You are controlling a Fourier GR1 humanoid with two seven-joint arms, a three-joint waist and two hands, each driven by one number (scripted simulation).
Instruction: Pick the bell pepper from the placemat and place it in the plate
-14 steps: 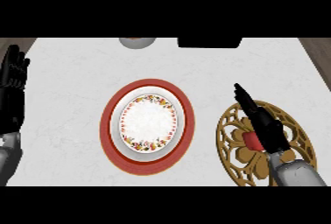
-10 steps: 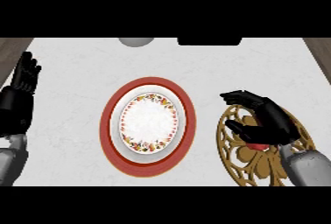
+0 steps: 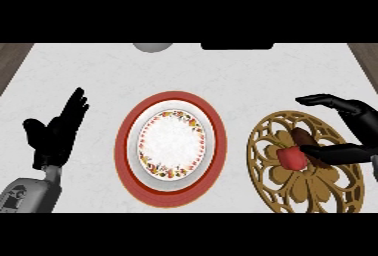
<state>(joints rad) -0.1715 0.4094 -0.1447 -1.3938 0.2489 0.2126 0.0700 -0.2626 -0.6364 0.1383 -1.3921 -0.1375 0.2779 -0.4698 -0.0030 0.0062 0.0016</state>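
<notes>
A red bell pepper (image 3: 292,158) lies on the round golden openwork placemat (image 3: 284,187) at the right of the counter. My right hand (image 3: 356,131) reaches in from the right edge and is to the right of the pepper. Its fingers (image 3: 330,102) are spread above and beyond the pepper, and its thumb (image 3: 334,152) lies against the pepper's right side; the hand is open. The plate (image 3: 170,143), white with a floral band and a wide red rim, sits at the counter's middle, left of the placemat. My left hand (image 3: 56,133) rests open at the left, fingers up.
At the counter's far edge a grey rounded object (image 3: 153,47) and a black object (image 3: 237,46) are partly cut off. Dark wooden floor shows past the counter's far corners.
My right hand has drawn back to the right from over the pepper, uncovering it. My left hand has drifted inward from the left edge.
</notes>
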